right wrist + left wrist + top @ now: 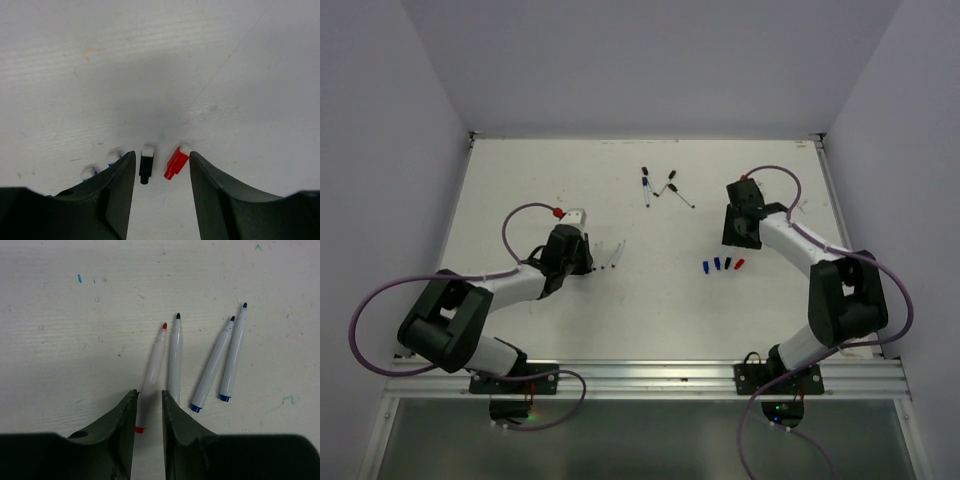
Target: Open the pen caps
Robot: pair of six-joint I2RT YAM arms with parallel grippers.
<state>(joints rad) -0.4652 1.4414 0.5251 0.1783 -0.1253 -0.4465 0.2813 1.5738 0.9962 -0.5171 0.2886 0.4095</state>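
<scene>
**Gripping firmly, pulling straight**

Four pen caps [722, 264], two blue, one black and one red, lie in a row on the table [520, 180]. They are just under the right gripper [161, 156], whose fingers stand wide apart and hold nothing. Four capped pens [646, 187] lie at the far middle, well apart from both arms. Four bare pens [174, 360] lie by the left gripper [149, 392]. Its fingers are only a little apart, and the end of the red pen [155, 360] sits in the gap, seemingly not pinched. I judge that a good pull needs one gripper clamping the barrel and the other taking only the cap. The cap should then be drawn along the pen's axis, never sideways.
</scene>
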